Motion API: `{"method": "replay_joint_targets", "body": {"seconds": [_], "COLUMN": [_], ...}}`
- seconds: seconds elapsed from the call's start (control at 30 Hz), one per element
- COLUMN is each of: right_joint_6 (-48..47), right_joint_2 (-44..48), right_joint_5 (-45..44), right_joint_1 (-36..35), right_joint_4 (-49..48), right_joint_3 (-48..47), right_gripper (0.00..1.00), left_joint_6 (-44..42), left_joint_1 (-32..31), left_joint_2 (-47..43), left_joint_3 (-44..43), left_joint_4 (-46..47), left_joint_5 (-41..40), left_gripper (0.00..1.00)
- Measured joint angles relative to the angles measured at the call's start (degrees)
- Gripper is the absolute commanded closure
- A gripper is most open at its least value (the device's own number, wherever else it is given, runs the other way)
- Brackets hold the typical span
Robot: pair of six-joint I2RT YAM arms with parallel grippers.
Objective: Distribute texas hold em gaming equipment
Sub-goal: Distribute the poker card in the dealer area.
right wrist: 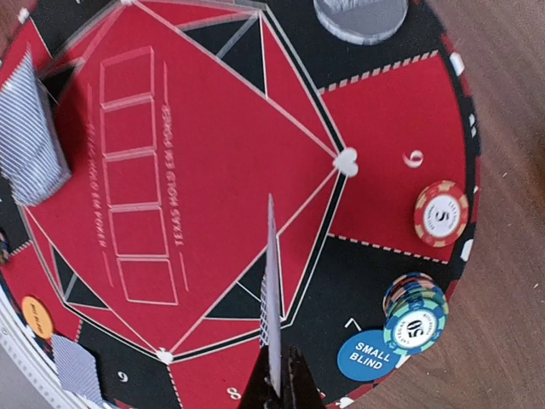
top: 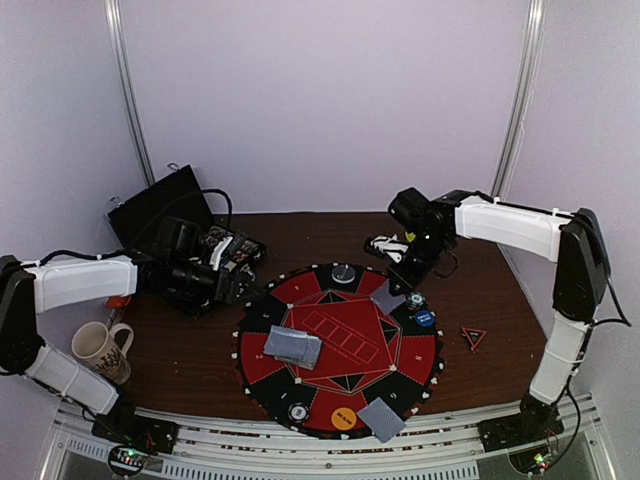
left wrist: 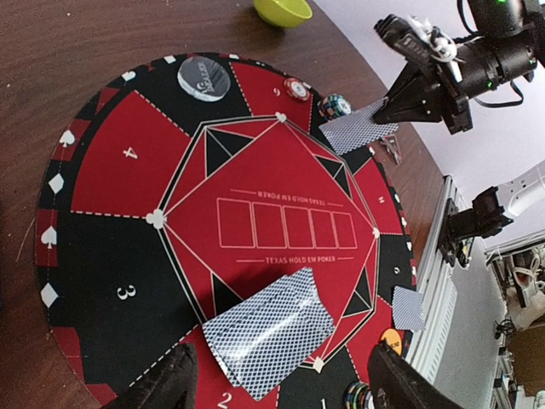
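A deck of grey-blue-backed playing cards (left wrist: 268, 332) lies fanned on the round mat (left wrist: 128, 247) near segment 2. My left gripper (left wrist: 281, 394) hovers open to the left of it. My right gripper (right wrist: 279, 388) is shut on a single card (right wrist: 272, 290), held edge-on above the mat's right side (top: 390, 297). Close by are a chip stack (right wrist: 415, 311), a blue small-blind button (right wrist: 368, 355) and a red chip (right wrist: 441, 213). Another card (top: 381, 420), an orange button (top: 343, 417) and a chip stack (top: 298, 411) sit at the mat's near edge.
A grey round disc (top: 343, 273) rests on the mat's far edge. The lime-green bowl (left wrist: 283, 10) stands beyond the mat. A mug (top: 100, 350) and an open black case (top: 165, 205) are at the left. A small red triangle (top: 473, 337) lies right of the mat.
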State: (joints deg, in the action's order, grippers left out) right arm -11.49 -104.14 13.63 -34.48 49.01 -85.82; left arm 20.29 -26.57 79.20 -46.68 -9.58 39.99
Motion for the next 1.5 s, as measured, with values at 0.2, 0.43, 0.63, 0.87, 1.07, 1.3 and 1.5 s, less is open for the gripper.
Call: {"method": "replay_joint_targets", "body": {"seconds": [0.2,0.43,0.63,0.87,1.07,1.3,1.5], "right_joint_6": [-3.15,-4.83,-6.56,-10.47,-13.99,-16.31,-18.45], "right_joint_2": [-11.41,-21.57,-26.53,-27.04,-27.15,-29.16,-30.97], "right_joint_5": [-6.19,-11.63,-16.31,-24.24,-28.81,-30.45,-32.0], "right_joint_1": [-0.09,-0.04,-0.31,-1.84,-2.89,-2.93,-2.95], "right_joint_4": [8.26,11.63,12.15,10.38,7.87,5.9,3.98], "right_joint_3": [-9.73,-23.98,-29.2,-29.22,-29.22,-30.84,-31.91], "right_gripper": [1.0,1.0,1.0,1.0,1.0,1.0,1.0], "left_joint_6": [-1.53,-2.23,-2.84,-3.13,-3.32,-3.43,-3.52], "left_joint_1": [0.0,0.0,0.0,0.0,0.0,0.0,0.0], "left_joint_2": [0.15,0.15,0.15,0.15,0.15,0.15,0.15], "left_joint_3": [-0.11,-0.11,-0.11,-0.11,-0.11,-0.11,-0.11], "left_joint_4": [-2.1,-2.54,-2.56,-2.56,-2.56,-2.58,-2.58], "left_joint_5": [-1.42,-2.23,-2.58,-2.73,-2.82,-3.02,-3.19], "left_gripper": [0.29,0.29,0.29,0.29,0.29,0.29,0.29]}}
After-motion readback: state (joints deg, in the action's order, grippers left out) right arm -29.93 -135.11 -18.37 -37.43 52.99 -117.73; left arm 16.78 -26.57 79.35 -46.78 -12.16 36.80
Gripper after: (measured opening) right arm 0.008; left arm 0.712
